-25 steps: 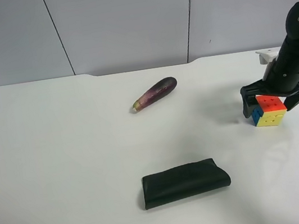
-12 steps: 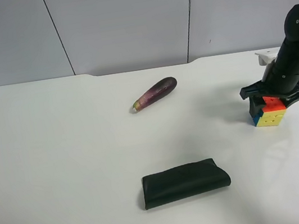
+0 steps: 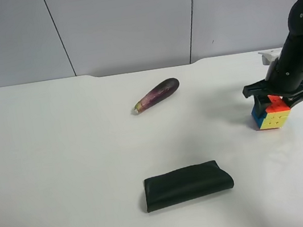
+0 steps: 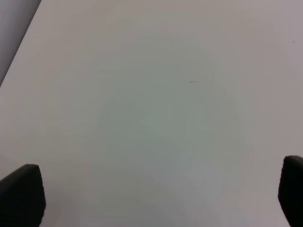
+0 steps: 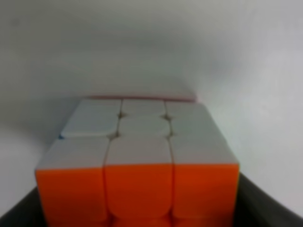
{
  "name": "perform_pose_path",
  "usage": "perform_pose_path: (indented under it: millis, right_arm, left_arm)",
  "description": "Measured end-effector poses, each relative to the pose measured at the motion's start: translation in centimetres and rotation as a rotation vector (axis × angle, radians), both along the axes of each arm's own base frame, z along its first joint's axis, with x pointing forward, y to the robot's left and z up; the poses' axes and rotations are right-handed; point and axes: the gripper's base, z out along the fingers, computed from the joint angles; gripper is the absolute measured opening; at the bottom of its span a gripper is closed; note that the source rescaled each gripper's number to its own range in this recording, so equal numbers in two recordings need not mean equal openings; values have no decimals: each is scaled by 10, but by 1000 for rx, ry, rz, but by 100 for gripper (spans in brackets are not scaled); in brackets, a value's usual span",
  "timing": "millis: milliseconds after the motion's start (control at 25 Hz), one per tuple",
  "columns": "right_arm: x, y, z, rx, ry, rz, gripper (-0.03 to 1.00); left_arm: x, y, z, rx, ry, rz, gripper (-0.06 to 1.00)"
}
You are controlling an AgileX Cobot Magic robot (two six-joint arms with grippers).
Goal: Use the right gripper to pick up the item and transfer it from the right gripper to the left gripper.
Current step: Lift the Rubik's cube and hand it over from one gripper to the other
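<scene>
Puzzle cube (image 3: 272, 118), glossy square tiles, in right claw (image 3: 276, 99)

Glossy plastic cube (image 3: 273, 117), matt white table (image 3: 61, 162)

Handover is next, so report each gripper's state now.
Right gripper: shut on the puzzle cube.
Left gripper: open, holding nothing.

Right tool (image 3: 276, 99) pointing down, clamped on cube (image 3: 272, 120), left tool (image 4: 156, 194) spread wide
</scene>
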Motion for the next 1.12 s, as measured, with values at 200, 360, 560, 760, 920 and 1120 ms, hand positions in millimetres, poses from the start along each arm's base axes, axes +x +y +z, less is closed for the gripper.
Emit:
perform_pose_path:
  millis: [200, 360, 560, 760, 920, 1120]
  right_arm:
    - [2, 4, 32, 44, -40, -2, 0]
    - [-5, 9, 59, 92, -90, 1, 0]
    - [-18, 15, 95, 143, -169, 18, 0]
    - [-33, 43, 124, 154, -229, 125, 0]
    - [-49, 77, 138, 171, -244, 249, 0]
    - [-65, 111, 143, 185, -238, 395, 0]
  left_arm:
    - [0, 0, 0, 0, 0, 0, 100]
    - [0, 0, 0, 0, 0, 0, 100]
    - [0, 0, 0, 0, 0, 0, 100]
    - [0, 0, 0, 0, 0, 0, 100]
    - [0, 0, 0, 0, 0, 0, 100]
    - [0, 0, 0, 0, 0, 0, 100]
